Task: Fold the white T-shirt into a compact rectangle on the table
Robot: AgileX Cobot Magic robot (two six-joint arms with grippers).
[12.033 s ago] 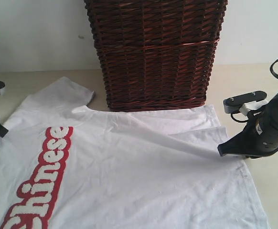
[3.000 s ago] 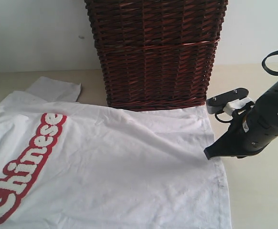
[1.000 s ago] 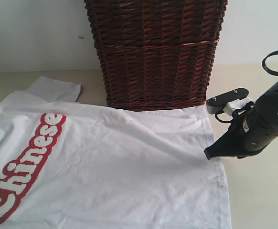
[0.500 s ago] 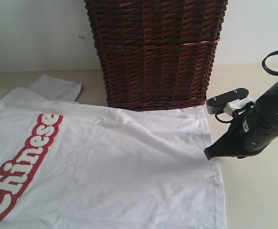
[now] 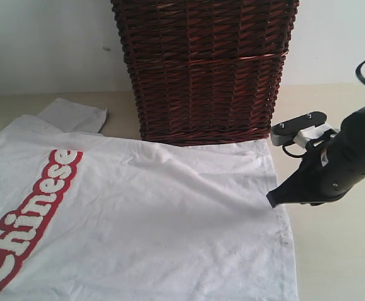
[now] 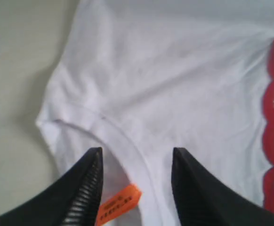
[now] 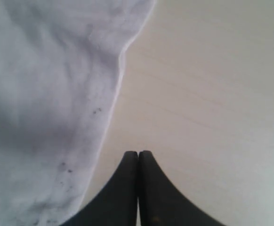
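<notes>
The white T-shirt (image 5: 145,219) lies spread flat on the table (image 5: 339,251), its red-outlined lettering (image 5: 32,207) at the left. My right gripper (image 5: 271,199) is shut, its tip just above the shirt's right edge. In the right wrist view the closed gripper (image 7: 138,154) shows nothing between its tips; the shirt's edge (image 7: 43,94) runs just beside it over the bare table (image 7: 212,70). My left gripper (image 6: 136,155) is open above the shirt's collar (image 6: 123,141), straddling the band, with an orange label (image 6: 120,203) between the fingers. It does not show in the exterior view.
A dark brown wicker basket (image 5: 204,69) stands at the back, touching the shirt's far edge. One sleeve (image 5: 73,116) lies folded at the back left. Bare tabletop (image 6: 14,70) lies beside the shirt's shoulder.
Over twelve seconds the shirt slid left and flattened. In the last second its left part stayed still and my right gripper lifted and tilted slightly at the right edge.
</notes>
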